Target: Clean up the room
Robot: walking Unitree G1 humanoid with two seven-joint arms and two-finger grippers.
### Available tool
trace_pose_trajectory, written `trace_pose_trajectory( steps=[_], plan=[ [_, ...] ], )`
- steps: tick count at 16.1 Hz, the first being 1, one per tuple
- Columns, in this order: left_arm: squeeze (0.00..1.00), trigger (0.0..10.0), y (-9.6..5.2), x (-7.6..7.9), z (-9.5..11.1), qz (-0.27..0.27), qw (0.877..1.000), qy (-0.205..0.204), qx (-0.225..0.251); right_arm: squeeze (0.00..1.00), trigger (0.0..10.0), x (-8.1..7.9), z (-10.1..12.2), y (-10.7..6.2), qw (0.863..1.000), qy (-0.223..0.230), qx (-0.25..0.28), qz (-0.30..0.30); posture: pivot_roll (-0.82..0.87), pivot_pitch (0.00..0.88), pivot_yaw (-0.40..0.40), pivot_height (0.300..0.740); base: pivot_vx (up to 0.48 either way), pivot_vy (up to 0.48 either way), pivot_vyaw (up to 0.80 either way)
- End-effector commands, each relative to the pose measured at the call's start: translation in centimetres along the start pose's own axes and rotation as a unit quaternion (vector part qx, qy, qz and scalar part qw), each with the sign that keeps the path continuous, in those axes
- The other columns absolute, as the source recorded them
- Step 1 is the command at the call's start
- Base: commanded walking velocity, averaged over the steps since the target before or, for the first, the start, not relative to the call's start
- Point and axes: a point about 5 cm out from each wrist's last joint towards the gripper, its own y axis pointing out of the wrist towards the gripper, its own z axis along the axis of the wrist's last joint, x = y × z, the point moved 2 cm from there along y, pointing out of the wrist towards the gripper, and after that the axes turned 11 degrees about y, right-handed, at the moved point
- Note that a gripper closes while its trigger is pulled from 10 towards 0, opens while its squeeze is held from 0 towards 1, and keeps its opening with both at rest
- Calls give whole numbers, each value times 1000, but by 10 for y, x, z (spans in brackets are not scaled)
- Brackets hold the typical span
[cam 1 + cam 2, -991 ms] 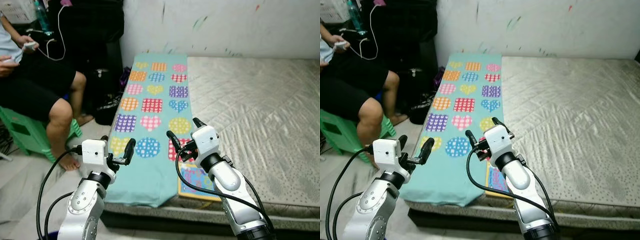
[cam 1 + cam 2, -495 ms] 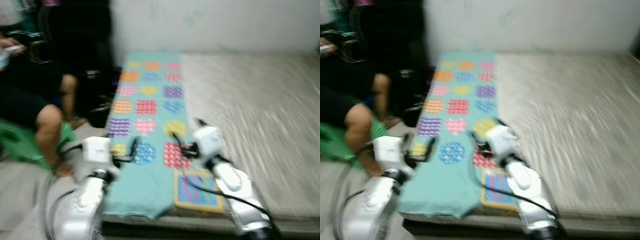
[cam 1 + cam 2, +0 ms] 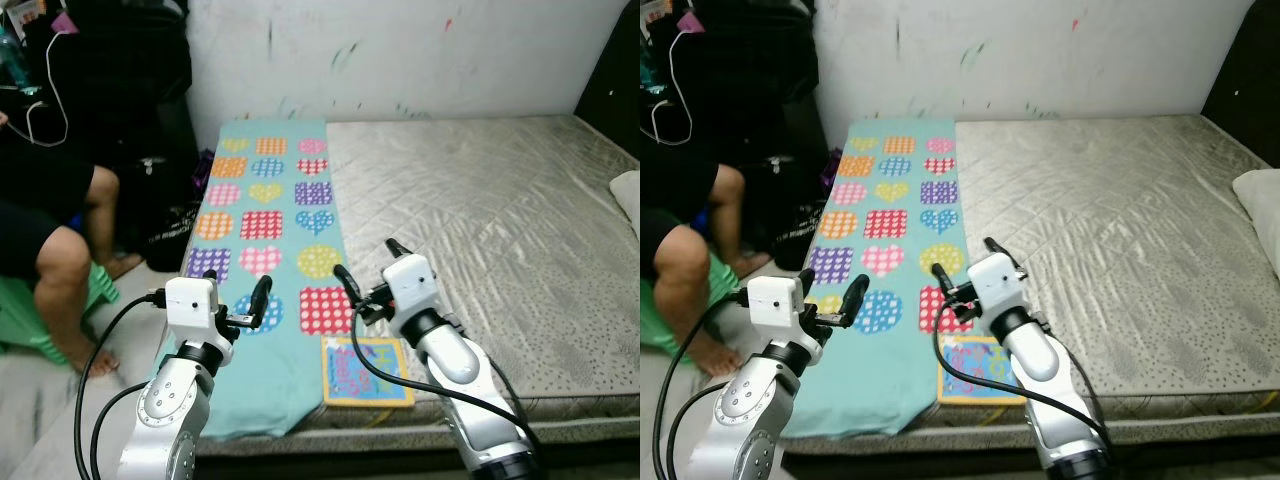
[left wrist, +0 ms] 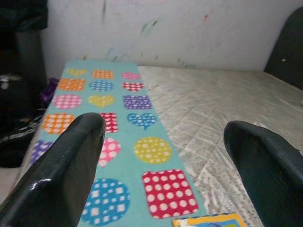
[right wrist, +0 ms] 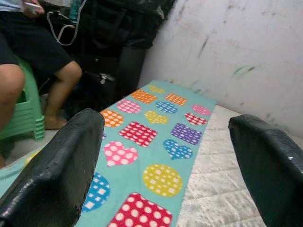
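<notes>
— Teal cloth with coloured dotted shapes (image 3: 262,230) covers the grey quilted mattress's (image 3: 500,230) left strip; a colourful picture book (image 3: 365,370) lies beside its near end.

— Grippers?

— Left gripper (image 3: 237,302) hovers above the cloth, right gripper above the mattress beside it, fingers apart.

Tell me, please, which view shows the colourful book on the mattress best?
The left eye view: the whole book lies flat beside the teal cloth. The right eye view partly hides it behind the right arm; the left wrist view catches one corner.

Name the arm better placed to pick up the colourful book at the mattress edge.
Right. The right gripper, open, hovers high above the book; the left gripper, also open, sits farther off, over the teal mat.
</notes>
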Motion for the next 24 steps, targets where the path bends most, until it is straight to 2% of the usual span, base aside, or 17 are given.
trace_pose_trajectory(
  steps=[1,15,19,24],
  plan=[
    [0,10000,-1,-3,-1,4,1000,5,-7,0,10000,0,8,3,1000,-4,14,4,-170,5,13,740,0,-307,0],
    [0,10000,0,-3,-2,8,1000,4,-13,0,10000,2,8,4,1000,0,13,1,-172,5,11,740,0,-289,0],
    [0,10000,2,-2,-2,7,1000,4,-12,0,10000,0,9,4,1000,-14,16,10,-174,1,11,740,0,-275,0],
    [0,10000,1,-2,-3,8,1000,2,-14,0,10000,0,8,3,1000,-11,12,8,-173,6,9,740,0,-274,491]
  ],
)
